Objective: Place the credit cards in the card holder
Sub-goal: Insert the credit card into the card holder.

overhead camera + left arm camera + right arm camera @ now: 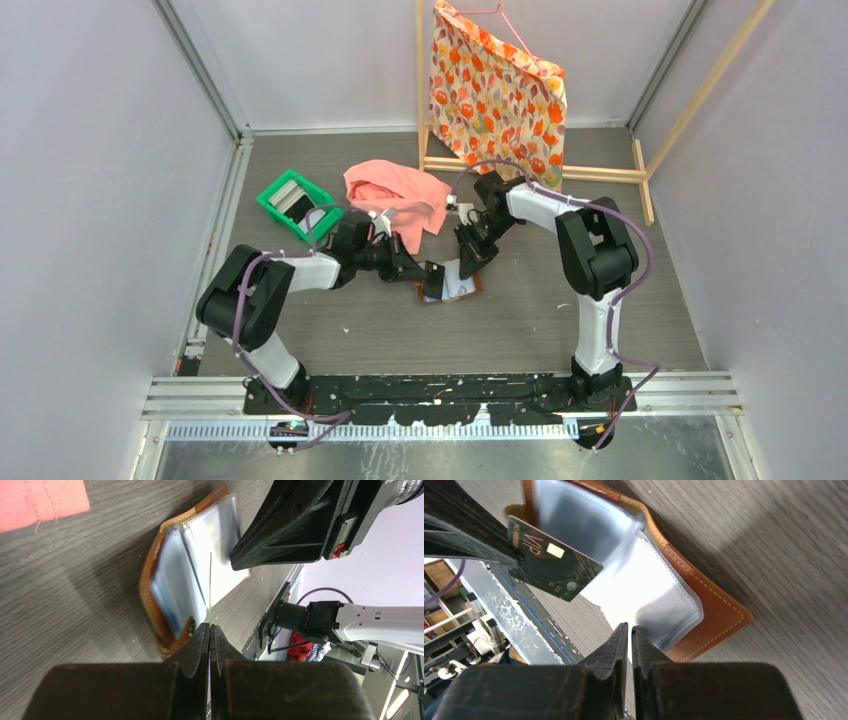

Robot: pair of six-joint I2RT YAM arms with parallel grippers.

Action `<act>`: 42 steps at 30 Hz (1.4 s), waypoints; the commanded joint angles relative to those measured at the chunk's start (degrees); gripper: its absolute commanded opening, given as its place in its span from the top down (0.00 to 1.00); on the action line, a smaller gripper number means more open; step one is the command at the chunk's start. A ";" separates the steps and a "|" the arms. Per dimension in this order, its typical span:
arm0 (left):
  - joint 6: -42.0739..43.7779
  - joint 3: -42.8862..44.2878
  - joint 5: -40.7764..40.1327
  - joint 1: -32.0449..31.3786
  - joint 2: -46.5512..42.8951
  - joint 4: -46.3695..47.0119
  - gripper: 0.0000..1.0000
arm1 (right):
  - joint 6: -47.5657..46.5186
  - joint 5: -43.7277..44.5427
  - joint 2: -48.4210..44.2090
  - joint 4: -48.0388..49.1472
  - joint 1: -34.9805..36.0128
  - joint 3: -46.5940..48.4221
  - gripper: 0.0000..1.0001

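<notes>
- A green tray [262,197] with pale things in it stands on the surface [500,330], well to the left of and beyond the left gripper.
- The left gripper [210,626] has its jaws pressed together on one end of a credit card [555,559], which is seen edge-on as a thin line in its own wrist view.
- The credit card is dark, with a gold chip and pale "VIP" lettering. It sticks out ahead of the left gripper's tips, tilted with its face up over the open card holder [704,605].
- Whether the card's free corner touches the pockets cannot be told.
- The card holder, brown leather with clear pocket pages, lies opened flat on the surface, just ahead of the left gripper and directly under the right gripper.
- A pink cloth [395,195] lies crumpled beyond both grippers, nearer the left one.
- The right gripper [629,627] points down at the card holder with its jaws drawn nearly together. A thin pale strip shows between them, so it appears to pinch the edge of a clear pocket page.
- The two grippers are close together, with their tips facing across the card holder.
- A floral cloth [495,90] hangs on a wooden frame [600,175] far beyond the right gripper.
</notes>
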 commanded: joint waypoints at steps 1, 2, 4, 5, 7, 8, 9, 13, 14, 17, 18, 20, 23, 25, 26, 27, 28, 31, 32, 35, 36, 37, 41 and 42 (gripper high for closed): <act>-0.51 1.69 -0.73 -0.17 1.02 3.43 0.99 | 0.14 2.21 1.24 -1.17 0.16 2.31 0.88; -0.58 1.81 -0.87 -0.17 1.36 3.43 0.99 | 0.10 2.20 1.37 -1.31 0.17 2.39 0.88; -0.90 2.05 -1.02 -0.17 2.14 3.62 0.99 | 0.05 2.28 1.42 -1.37 0.23 2.39 0.89; -1.11 2.19 -1.02 -0.17 2.63 3.93 1.00 | 0.07 2.28 1.44 -1.42 0.15 2.39 0.89; -1.85 2.53 -1.15 -0.17 3.68 4.65 1.00 | 0.05 2.26 1.45 -1.49 0.17 2.47 0.89; -2.19 2.70 -1.27 -0.17 4.11 4.98 0.99 | -0.02 2.14 1.47 -1.52 0.23 2.48 0.89; -2.47 2.81 -1.27 -0.17 4.46 5.27 0.99 | -0.02 2.11 1.43 -1.53 0.19 2.48 0.89; -3.07 3.27 -1.59 -0.26 5.76 5.24 0.99 | -0.12 1.85 1.54 -1.63 0.21 2.56 0.89; -3.15 3.27 -1.63 -0.26 5.96 5.00 0.99 | -0.12 1.84 1.57 -1.68 0.23 2.56 0.89; -3.17 3.23 -1.82 -0.26 6.33 4.12 0.99 | -0.12 1.70 1.42 -1.76 0.14 2.56 0.89; -3.17 3.19 -1.85 -0.26 6.37 3.94 0.99 | -0.17 1.62 1.42 -1.77 0.15 2.56 0.89; -2.96 3.31 -1.95 -0.26 6.45 3.30 0.99 | -0.21 1.58 1.45 -1.80 0.21 2.61 0.89; -2.74 3.51 -1.91 -0.26 6.54 2.48 0.99 | -0.18 1.58 1.49 -1.83 0.17 2.59 0.89; -2.48 3.78 -1.94 -0.26 6.55 1.73 0.99 | -0.21 1.58 1.42 -1.83 0.15 2.59 0.89; -2.47 3.79 -1.86 -0.26 6.63 1.55 0.99 | -0.21 1.58 1.50 -1.81 0.14 2.63 0.89; -2.47 3.87 -1.74 -0.26 6.72 1.43 0.99 | -0.21 1.60 1.50 -1.81 0.19 2.62 0.89; -2.54 3.93 -1.65 -0.32 6.85 1.34 1.00 | -0.21 1.58 1.48 -1.81 0.21 2.62 0.89; -2.79 4.29 -1.52 -0.43 7.26 0.73 1.00 | -0.13 1.49 1.54 -1.82 0.15 2.59 0.89; -3.05 4.39 -1.48 -0.43 7.44 0.66 1.00 | -0.12 1.44 1.56 -1.81 0.21 2.60 0.89; -3.73 4.71 -1.20 -0.52 7.93 0.00 1.00 | -0.12 1.40 1.45 -1.88 0.19 2.66 0.89; -3.78 4.76 -1.13 -0.52 8.03 -0.34 0.99 | -0.12 1.37 1.42 -1.82 0.18 2.65 0.89; -3.79 4.76 -1.11 -0.52 8.00 -0.57 1.00 | -0.12 1.36 1.40 -1.81 0.18 2.65 0.89; -4.01 4.33 -1.39 -0.60 7.53 -2.19 0.99 | -0.12 1.25 1.38 -1.80 0.22 2.63 0.89; -4.05 4.28 -1.33 -0.61 7.52 -2.35 1.00 | -0.12 1.22 1.47 -1.74 0.22 2.65 0.89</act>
